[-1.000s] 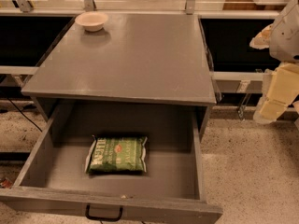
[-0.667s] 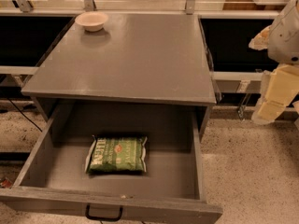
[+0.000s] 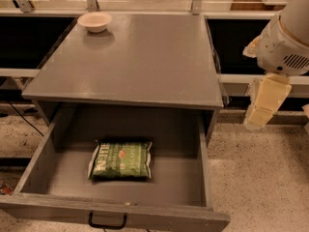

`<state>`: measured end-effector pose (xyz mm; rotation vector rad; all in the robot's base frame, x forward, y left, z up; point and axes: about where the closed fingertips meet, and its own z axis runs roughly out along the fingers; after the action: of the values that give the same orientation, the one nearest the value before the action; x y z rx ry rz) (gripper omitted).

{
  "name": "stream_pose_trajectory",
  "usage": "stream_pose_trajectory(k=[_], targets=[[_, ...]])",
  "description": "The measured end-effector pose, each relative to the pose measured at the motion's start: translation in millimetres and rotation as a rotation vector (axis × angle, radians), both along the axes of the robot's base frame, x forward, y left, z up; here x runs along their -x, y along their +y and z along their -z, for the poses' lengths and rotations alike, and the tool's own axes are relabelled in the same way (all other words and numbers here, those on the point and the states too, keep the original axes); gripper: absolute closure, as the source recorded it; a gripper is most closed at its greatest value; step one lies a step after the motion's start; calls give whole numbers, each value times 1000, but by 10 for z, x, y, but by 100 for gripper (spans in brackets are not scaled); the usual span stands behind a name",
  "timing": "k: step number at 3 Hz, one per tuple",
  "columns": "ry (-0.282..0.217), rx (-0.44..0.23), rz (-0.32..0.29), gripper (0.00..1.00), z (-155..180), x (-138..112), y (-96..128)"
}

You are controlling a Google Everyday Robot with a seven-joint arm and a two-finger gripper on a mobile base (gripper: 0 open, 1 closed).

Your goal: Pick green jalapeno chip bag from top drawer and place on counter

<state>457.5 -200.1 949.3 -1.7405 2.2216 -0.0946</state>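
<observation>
At right, end effector (image 3: 264,105) hung beside table (image 3: 145,57) edge, outside top drawer (image 3: 43,161); wide open, apparently nothing held. Flat on drawer floor, left of centre, green jalapeno chip bag (image 3: 121,159) laid, long axis left-right. Bag found down and leftward, well apart from end effector.

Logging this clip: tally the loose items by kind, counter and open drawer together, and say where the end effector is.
Chip bags: 1, the green jalapeno chip bag, flat in the top drawer.
Bowls: 1, the pale bowl on the counter, at its far left corner.
Total: 2.
The end effector hangs beside the counter's right edge, over the floor.
</observation>
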Motion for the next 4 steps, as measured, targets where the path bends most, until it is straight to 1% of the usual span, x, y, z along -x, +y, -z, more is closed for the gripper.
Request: stream_pose_trajectory(k=[1,2,3,4], targets=[[-48,26,-14,0,45,108,55],[-48,25,-14,0,45,107,55],[-42,0,-37,0,52,82,64],[-27,-41,-67,0,136,44,162]])
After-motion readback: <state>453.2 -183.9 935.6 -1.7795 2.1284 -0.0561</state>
